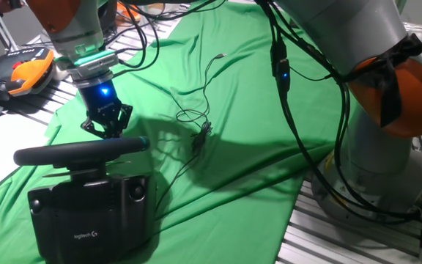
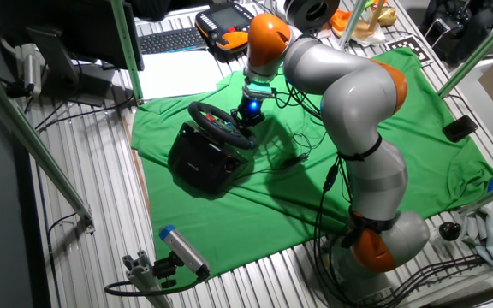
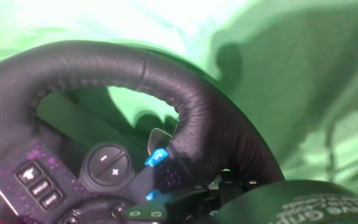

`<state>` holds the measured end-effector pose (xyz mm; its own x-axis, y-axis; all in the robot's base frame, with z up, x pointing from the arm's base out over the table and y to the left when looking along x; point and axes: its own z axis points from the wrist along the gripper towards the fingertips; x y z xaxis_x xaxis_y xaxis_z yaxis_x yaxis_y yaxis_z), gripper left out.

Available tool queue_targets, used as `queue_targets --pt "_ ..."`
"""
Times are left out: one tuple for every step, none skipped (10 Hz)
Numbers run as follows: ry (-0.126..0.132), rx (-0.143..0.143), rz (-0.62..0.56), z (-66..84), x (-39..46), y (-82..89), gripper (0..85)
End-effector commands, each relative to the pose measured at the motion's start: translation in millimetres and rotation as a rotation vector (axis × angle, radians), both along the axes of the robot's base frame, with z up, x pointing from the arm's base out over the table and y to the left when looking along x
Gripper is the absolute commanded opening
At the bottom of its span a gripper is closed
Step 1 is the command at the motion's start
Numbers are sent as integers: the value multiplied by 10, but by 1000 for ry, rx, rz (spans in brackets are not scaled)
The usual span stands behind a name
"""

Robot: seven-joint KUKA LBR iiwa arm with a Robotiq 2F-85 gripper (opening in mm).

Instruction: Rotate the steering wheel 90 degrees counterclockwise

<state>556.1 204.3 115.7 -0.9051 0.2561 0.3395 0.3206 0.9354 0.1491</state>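
The steering wheel (image 1: 64,155) is a black padded rim seen edge-on, with a small blue stripe (image 1: 143,141) at its right end. It sits on a boxy black base (image 1: 86,213) with a white Logitech logo, on the green cloth (image 1: 255,139). My gripper (image 1: 108,134) comes down onto the rim's far side, right of centre, with its fingers closed on nothing. In the other fixed view the gripper (image 2: 248,120) meets the far right of the tilted rim (image 2: 205,114). In the hand view the stitched rim (image 3: 104,68) fills the frame and runs down to my fingers (image 3: 328,205).
A loose black cable (image 1: 196,125) lies on the cloth to the right of the wheel. An orange-and-black pendant (image 1: 28,73) lies beyond the cloth's far left edge. A keyboard (image 2: 169,38) is on the table behind. The arm's base (image 1: 387,147) stands at the right.
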Motion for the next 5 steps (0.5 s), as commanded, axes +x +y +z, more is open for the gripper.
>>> queue_targets --pt "-3 1 -3 -3 10 22 0" --pt "-5 1 -8 0 18 55 0" --pt "-6 1 -10 7 22 80 0" --pt "-8 0 -13 12 26 105 0" --pt "-11 0 -14 9 35 129 0"
